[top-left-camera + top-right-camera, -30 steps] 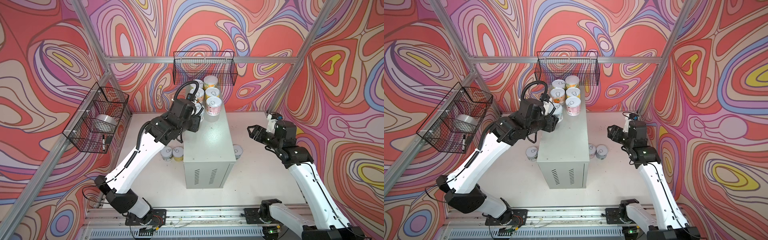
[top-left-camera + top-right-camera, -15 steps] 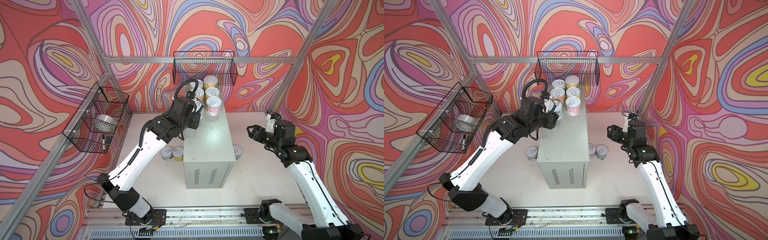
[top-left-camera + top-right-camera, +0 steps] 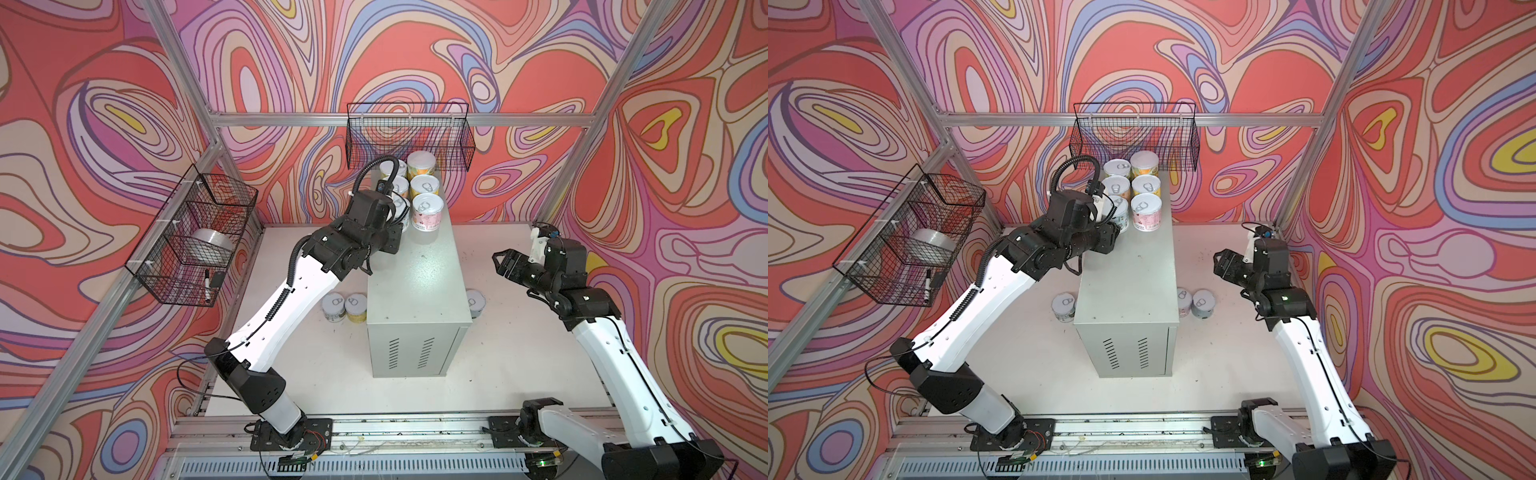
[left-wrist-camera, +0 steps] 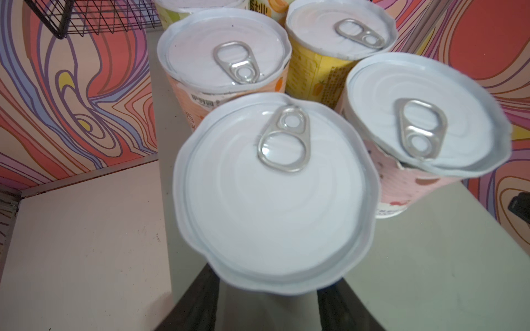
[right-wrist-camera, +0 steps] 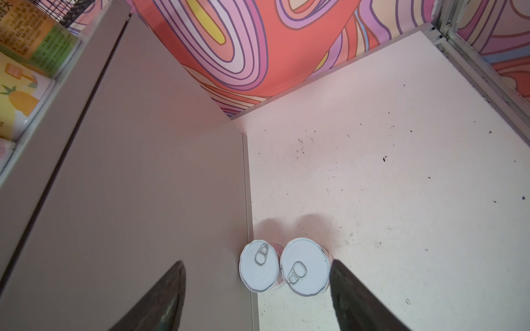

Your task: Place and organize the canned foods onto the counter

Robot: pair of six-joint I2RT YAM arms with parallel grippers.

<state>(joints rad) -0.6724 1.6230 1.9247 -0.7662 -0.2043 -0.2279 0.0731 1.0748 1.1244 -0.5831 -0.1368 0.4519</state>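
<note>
- Beside the left wall of the grey cabinet [image 3: 415,291], which stands mid-desk: two left-side cans [image 3: 333,306], upright on the white desk [image 3: 519,365] and touching each other.
- Beside the cabinet's right wall: two right-side cans [image 5: 259,269], upright on the desk and touching each other.
- Above the right-side cans: right hand [image 3: 498,264], released, jaws apart, nothing between them.
- Cabinet top, far half, left edge: gripped can [image 4: 272,200], upright, pull-tab lid up. Left hand [image 4: 266,303] is clenched on its body, one finger on each side below the lid.
- Just beside the gripped can: pink can [image 4: 401,186], upright.
- Behind these two, in the same two columns up to the far edge: four more cans [image 3: 1145,185].
- Rear wall, above the far cans: black wire basket [image 3: 409,137].
- Left wall: side basket [image 3: 187,249] holding a silver tape roll [image 3: 208,245].
</note>
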